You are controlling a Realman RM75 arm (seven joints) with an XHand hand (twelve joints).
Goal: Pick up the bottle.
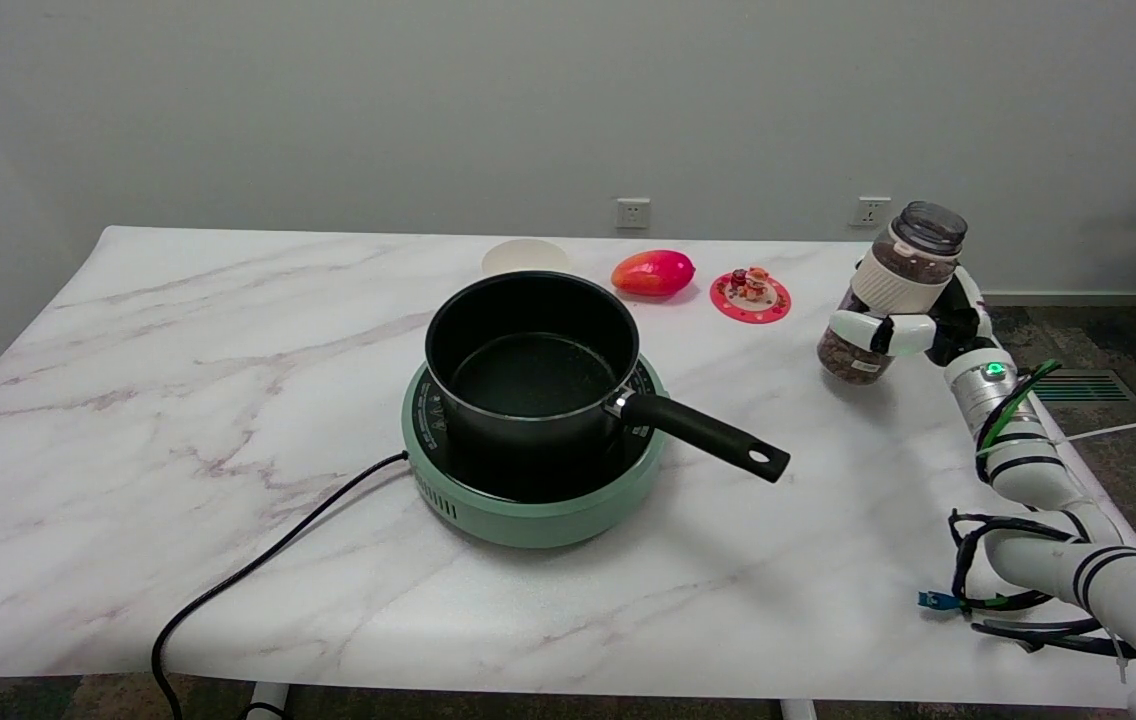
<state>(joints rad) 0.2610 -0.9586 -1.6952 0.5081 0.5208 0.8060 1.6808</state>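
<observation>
- The counter carries a pot on a green cooker at its middle.
- The bottle, at the counter's three o'clock edge, leans.
- The right hand grips its middle; lift straight, firmly, away from the pot.

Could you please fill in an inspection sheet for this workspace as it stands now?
Surface: white marble-pattern table, no spills seen.
Job's things: bottle with dark contents and a dark cap, tilted, near the table's right edge.
Clutter: black pot on a green hotplate, handle pointing right; pale lid-like disc behind it; red-orange fruit; pink coaster with small figurines.
Grippers: right robot hand grips the bottle around its middle.
Cables: black cord runs from the hotplate off the near edge; cable loops on the right arm.
Surroundings: grey wall with two sockets; carpeted floor at right.
</observation>
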